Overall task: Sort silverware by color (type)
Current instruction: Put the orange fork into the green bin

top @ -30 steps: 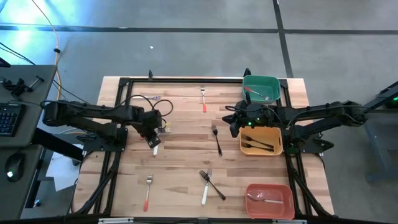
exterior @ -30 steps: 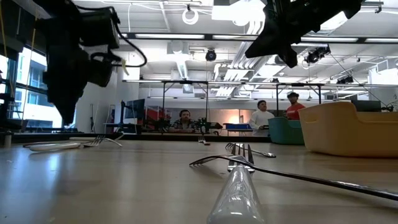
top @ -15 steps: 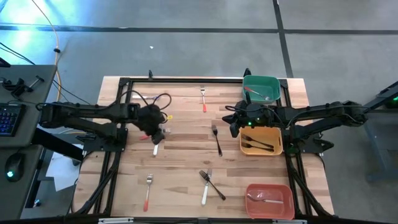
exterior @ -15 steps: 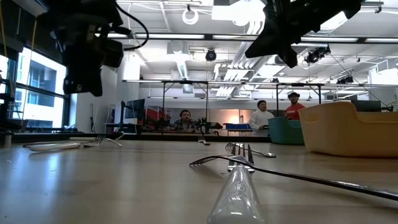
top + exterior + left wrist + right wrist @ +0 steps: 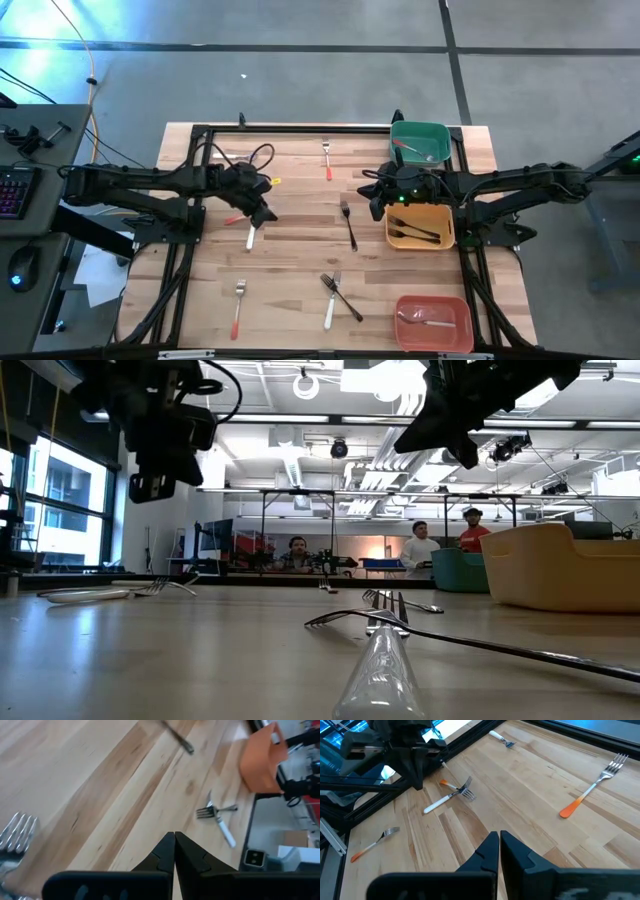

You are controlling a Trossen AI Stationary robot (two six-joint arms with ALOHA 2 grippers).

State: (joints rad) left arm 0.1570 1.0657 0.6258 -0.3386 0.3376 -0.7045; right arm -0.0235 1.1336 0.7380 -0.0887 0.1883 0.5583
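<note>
High view, left claw (image 5: 262, 216) closed, above white-handled fork (image 5: 251, 236)

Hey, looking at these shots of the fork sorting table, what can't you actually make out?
- Green bin: in the high view its contents are too small to identify.
- Yellow bin: in the low view its wall hides whatever lies inside.
- White-handled fork: in the high view the left gripper covers its head.
- Nearest fork: in the low view its handle is blurred and cut off by the bottom edge.
</note>
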